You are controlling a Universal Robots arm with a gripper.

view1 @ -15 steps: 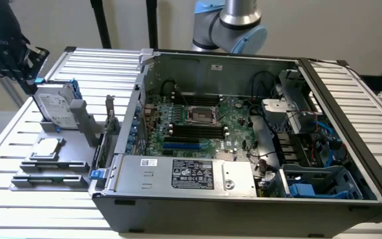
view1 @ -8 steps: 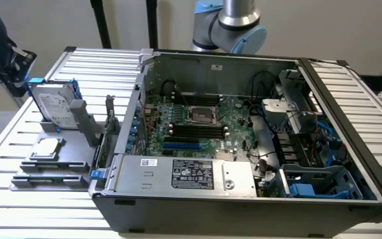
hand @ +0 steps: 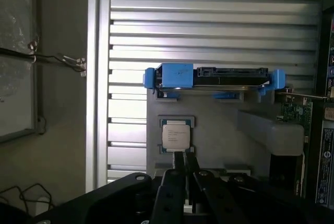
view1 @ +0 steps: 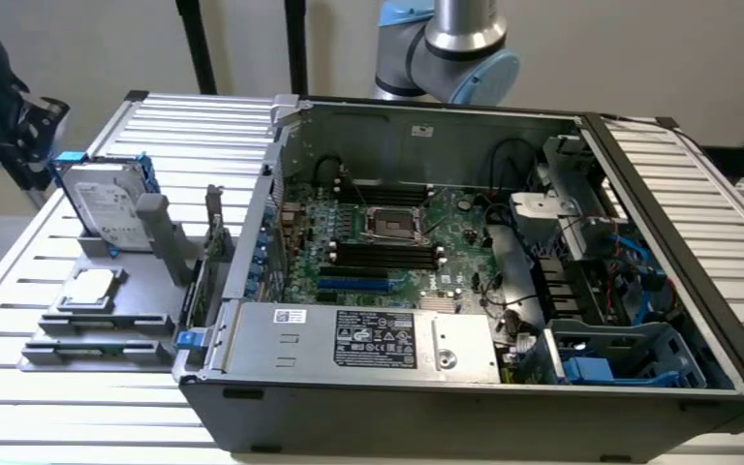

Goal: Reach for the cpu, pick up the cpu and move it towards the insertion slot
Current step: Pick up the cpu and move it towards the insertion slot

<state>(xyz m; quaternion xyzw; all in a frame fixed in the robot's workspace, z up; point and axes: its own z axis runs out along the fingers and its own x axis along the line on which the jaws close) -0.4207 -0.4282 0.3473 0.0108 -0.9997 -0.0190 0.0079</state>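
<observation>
Honestly, nothing could really be read here. The power supply [view1: 359, 341] had a black label [view1: 375, 339] packed with white print and small logos, and a little white sticker [view1: 292, 315] sat just beside it, but all of it was too tiny to make out. The cpu [hand: 175, 135] had a few lines of dark print on its silvery top, also illegible. A pale label strip [hand: 327, 161] on the computer was just as unreadable.

cpu [hand: 176, 136] flat on grey holder [hand: 219, 130] | hand [hand: 184, 157] lined up with it | hard drive [hand: 229, 77] beyond
</observation>
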